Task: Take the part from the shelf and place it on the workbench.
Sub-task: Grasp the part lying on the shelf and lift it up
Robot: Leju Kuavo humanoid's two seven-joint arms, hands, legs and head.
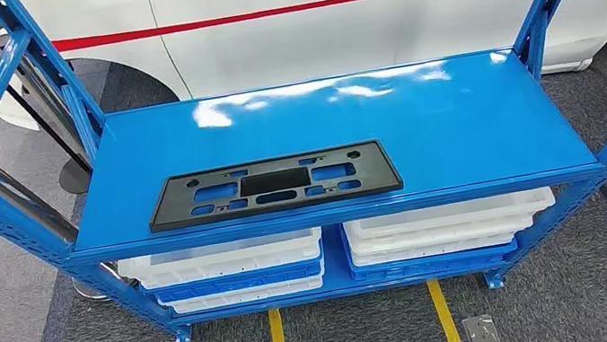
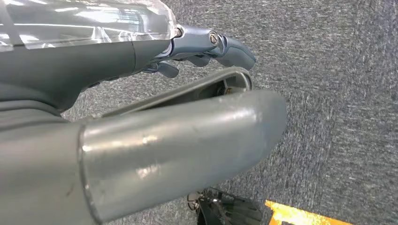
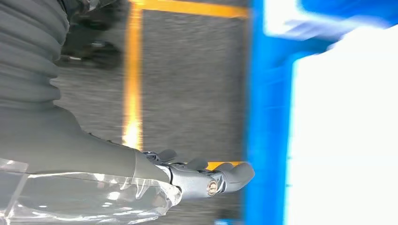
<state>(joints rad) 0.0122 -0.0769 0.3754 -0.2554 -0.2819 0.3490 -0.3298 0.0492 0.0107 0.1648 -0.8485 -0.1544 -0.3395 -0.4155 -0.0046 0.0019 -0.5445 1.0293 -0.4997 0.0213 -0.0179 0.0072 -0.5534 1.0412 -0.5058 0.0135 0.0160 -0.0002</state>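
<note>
Head view: the black part (image 1: 275, 184) lies flat near the front edge of the blue shelf (image 1: 455, 112), white bins (image 1: 222, 260) beneath. Left wrist view: left hand (image 2: 197, 51) empty, fingers loosely extended over carpet (image 2: 338, 93). Right wrist view: right hand (image 3: 202, 176) likewise released, holding nothing.

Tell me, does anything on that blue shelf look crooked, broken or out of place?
Nothing stands out. The black plastic part lies flat near the front edge of the blue shelf, roughly parallel to it, and the white trays below sit neatly stacked.
</note>
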